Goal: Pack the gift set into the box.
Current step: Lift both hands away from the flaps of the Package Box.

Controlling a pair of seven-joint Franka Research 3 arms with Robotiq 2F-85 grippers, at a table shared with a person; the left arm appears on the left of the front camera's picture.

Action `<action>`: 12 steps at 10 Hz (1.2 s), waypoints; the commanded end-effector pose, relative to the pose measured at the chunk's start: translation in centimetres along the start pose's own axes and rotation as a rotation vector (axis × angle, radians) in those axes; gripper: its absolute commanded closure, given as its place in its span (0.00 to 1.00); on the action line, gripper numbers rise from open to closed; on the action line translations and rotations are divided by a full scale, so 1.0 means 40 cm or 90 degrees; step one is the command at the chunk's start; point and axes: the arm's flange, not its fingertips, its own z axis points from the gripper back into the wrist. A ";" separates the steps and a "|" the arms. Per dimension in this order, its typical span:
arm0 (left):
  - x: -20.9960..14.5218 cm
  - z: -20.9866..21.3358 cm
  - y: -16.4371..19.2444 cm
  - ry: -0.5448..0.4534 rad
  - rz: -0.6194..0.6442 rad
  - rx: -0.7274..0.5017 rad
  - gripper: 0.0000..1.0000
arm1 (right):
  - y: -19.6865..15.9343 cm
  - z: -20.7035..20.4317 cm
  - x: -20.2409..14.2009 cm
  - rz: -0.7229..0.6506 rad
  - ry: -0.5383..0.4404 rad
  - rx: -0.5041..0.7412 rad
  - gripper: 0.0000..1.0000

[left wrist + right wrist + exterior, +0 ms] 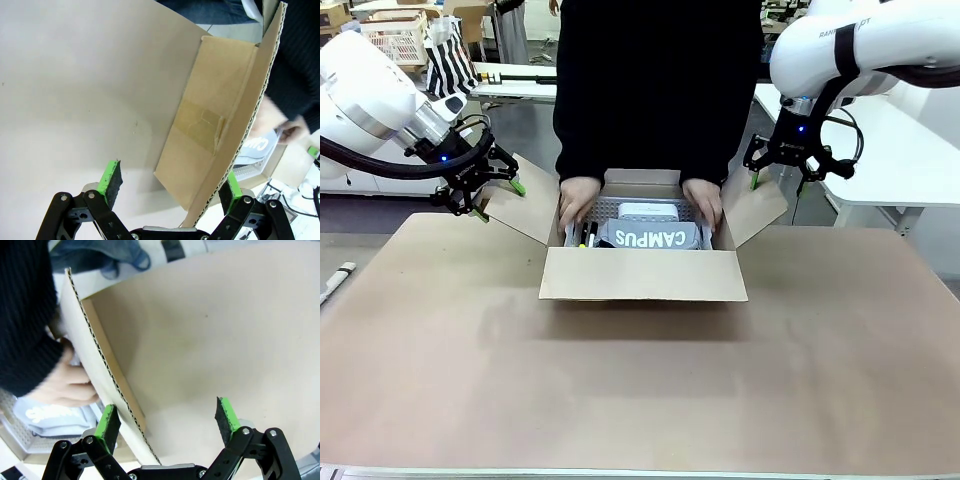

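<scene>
I've got the front camera looking across the table [470,380] at the person [655,90] behind the box [642,275]. My left wrist camera sits close along the left flap [245,122], my right one along the right flap [97,365]. All three share that box.

Left gripper [170,179] fingers [111,181] spread astride the box [210,100] flap's edge.

Bright, even overhead light; the box [642,275] casts a soft, faint shadow on the worktop [640,400] toward the camera. Both wrist views bend at their edges (wide-angle lenses), and the person's sleeve [25,315] close by is out of focus.
</scene>
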 end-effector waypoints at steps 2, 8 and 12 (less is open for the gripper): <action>-0.005 0.006 0.000 0.002 0.002 0.001 0.00 | -0.003 0.007 0.000 -0.001 -0.011 -0.012 0.00; -0.005 0.006 0.000 0.002 0.002 0.001 0.00 | -0.003 0.007 0.000 -0.001 -0.011 -0.012 0.00; -0.005 0.006 0.000 0.002 0.002 0.001 0.00 | -0.003 0.007 0.000 -0.001 -0.011 -0.012 0.00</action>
